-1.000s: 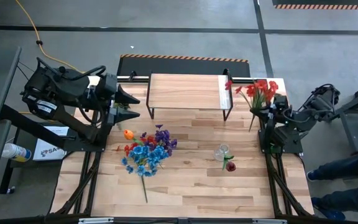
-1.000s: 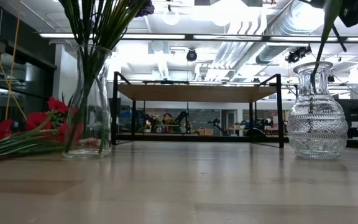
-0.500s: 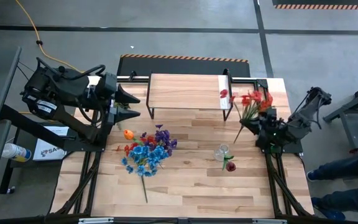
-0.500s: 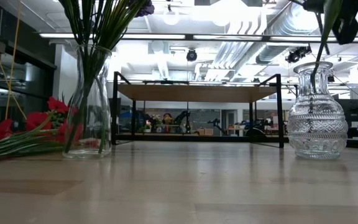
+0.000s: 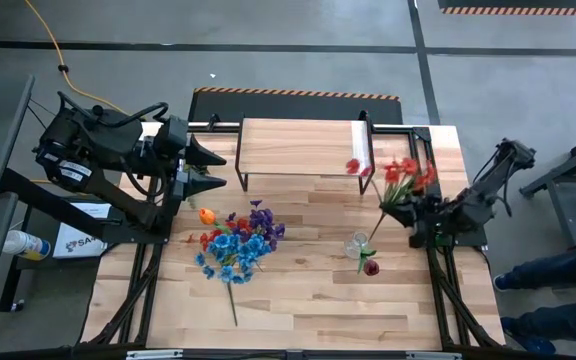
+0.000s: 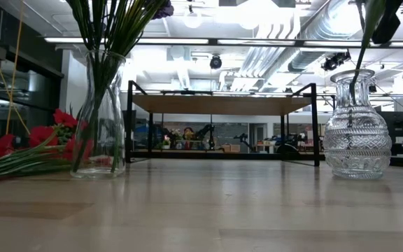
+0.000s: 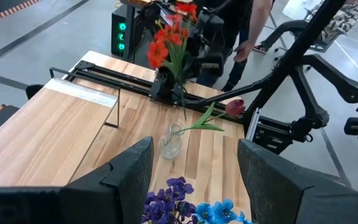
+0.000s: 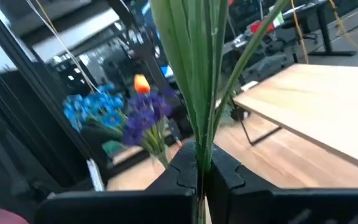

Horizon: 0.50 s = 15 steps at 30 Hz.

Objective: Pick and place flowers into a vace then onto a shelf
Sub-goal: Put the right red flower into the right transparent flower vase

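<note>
Beside the shelf (image 5: 298, 148), the right pincer (image 5: 408, 210) hangs clenched on red flowers (image 5: 400, 177).

Red flowers (image 5: 405, 172), green stems; light-wood shelf (image 5: 298, 146).

Only partial letters "SA" on a white box (image 5: 76, 240) beside the table.

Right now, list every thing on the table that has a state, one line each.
Left gripper: open, empty, waiting at the table's left edge.
Right gripper: shut on red flowers.
Small vase: upright, one red bloom.
Mixed bouquet: upright in vase.
Shelf: bare.
</note>
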Motion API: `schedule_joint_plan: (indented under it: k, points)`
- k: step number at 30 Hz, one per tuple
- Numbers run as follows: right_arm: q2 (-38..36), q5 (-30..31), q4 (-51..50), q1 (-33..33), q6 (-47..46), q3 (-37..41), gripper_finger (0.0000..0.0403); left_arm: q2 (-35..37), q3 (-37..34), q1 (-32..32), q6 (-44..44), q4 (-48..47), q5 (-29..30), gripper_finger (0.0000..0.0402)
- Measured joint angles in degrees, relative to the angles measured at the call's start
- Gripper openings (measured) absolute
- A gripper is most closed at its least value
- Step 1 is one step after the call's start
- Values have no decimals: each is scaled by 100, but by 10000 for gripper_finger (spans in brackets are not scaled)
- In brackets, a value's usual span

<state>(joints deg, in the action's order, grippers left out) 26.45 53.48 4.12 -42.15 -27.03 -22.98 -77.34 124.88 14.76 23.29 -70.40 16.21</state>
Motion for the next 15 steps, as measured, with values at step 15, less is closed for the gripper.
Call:
schedule_joint_plan:
  k: [15]
  points:
    - [1066,424,50,7,-145,0,0,0,0,0,59,33,-14,266]
